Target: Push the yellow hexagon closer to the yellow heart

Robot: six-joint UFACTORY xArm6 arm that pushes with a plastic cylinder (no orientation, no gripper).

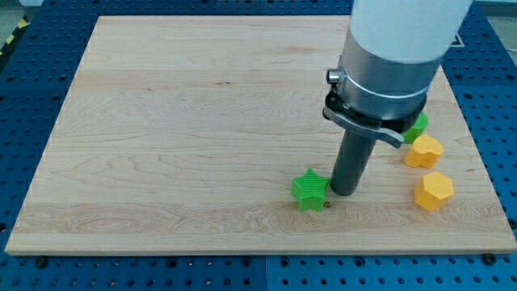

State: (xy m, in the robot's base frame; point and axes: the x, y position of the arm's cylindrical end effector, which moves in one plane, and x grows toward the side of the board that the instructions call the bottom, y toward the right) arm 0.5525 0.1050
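The yellow hexagon (434,191) lies near the board's right edge, low in the view. The yellow heart (423,151) lies just above it with a small gap between them. My tip (343,193) rests on the board well to the left of both yellow blocks. It sits right beside the right side of a green star (310,190), touching it or nearly so.
A green block (418,125) lies just above the yellow heart, partly hidden behind the arm's grey collar (380,89), so its shape is unclear. The wooden board (178,137) sits on a blue perforated table (24,97); its right edge runs close to the yellow blocks.
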